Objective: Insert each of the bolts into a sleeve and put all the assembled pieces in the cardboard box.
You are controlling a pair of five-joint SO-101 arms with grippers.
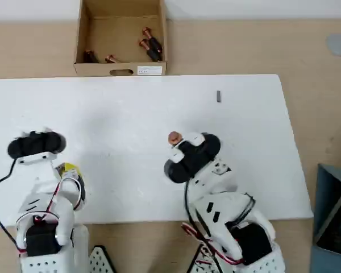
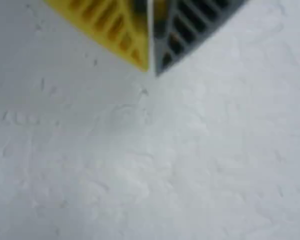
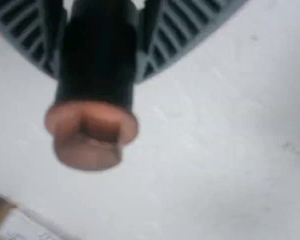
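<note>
- Leftmost, the left gripper (image 2: 151,67) hangs over the white mat (image 1: 102,142), its ribbed yellow and grey fingers pressed together on nothing.
- Farther back, the cardboard box (image 1: 120,69) holds several finished pieces (image 1: 150,44), copper heads on black sleeves.
- Right of centre, the right gripper (image 3: 97,75) clamps a smooth black sleeve (image 3: 97,50) with the bolt (image 3: 90,135) seated, its rounded copper head sticking out.
- Probably this piece goes to the box next: clear the front wall, then release low so the bolt cannot slide out.
- Farther right, a small dark piece (image 1: 218,96) lies alone on the mat.
</note>
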